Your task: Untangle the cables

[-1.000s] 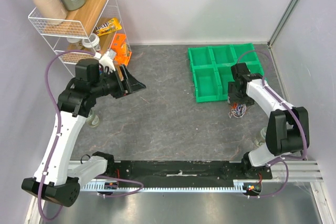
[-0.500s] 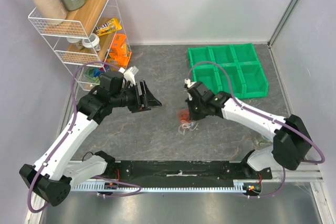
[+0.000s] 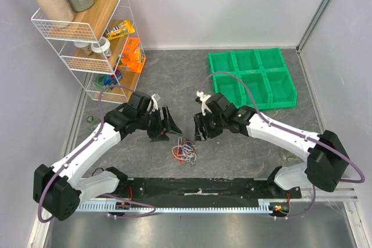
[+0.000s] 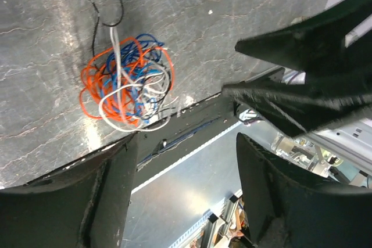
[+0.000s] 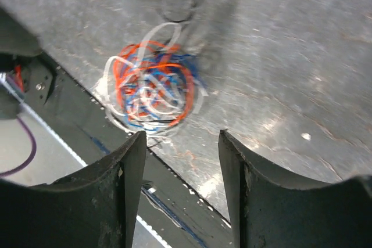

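The cables [image 3: 185,150] lie as one tangled bunch of orange, blue, white and black thin wires on the grey table, near its front edge and between the arms. My left gripper [image 3: 170,127] is open and empty, just up and left of the bunch. My right gripper [image 3: 201,130] is open and empty, just up and right of it. In the left wrist view the cables [image 4: 125,85] lie beyond my open left gripper [image 4: 186,196], with a black loop trailing out. In the right wrist view the cables [image 5: 154,88] lie just ahead of my open right gripper [image 5: 180,190].
A green bin tray [image 3: 253,79] with several compartments sits at the back right. A white wire shelf [image 3: 87,33] with bottles and packets stands at the back left. The black rail [image 3: 197,187] along the table's front edge runs just below the bunch.
My right arm carried the cable bunch from beside the green tray to the front middle and let it go. My left arm swung from the shelf down towards the bunch.
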Tool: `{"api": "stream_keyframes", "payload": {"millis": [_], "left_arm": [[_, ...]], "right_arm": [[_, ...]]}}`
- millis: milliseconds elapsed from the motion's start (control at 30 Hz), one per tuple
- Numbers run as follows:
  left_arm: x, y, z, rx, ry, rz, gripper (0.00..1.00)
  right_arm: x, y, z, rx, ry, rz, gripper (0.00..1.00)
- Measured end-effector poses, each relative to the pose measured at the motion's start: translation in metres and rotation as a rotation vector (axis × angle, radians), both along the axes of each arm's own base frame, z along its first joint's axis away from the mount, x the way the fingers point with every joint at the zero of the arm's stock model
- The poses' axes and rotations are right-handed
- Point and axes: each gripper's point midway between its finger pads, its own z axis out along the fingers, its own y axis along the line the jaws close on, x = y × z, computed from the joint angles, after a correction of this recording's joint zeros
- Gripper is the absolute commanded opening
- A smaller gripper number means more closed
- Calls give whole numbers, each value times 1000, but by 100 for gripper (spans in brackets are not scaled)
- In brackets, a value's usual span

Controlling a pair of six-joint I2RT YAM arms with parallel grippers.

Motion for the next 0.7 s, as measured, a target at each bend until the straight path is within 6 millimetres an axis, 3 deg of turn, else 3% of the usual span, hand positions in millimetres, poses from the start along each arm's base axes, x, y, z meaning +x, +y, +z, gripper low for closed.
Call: {"api": "stream_keyframes", "payload": {"millis": [167, 267, 433, 467, 600, 700], "left_arm": [[-7, 4, -25, 42, 67, -3, 57], [-20, 11, -54, 77, 125, -7, 56], [-39, 16, -91, 82, 203, -12, 41], [-40, 16, -95, 82, 213, -11, 41], [-35, 11, -91, 46, 185, -12, 67], [-30, 7, -80, 10, 137, -5, 73]], "right_arm": [[-26, 27, 0, 64, -29, 167, 58], [-45, 33, -11, 50, -41, 252, 57], [-62, 35, -27, 2, -96, 325, 57], [-63, 32, -33, -20, -113, 332, 57], [-59, 20, -45, -91, -163, 330, 56], [-48, 16, -45, -123, -222, 313, 54]]}}
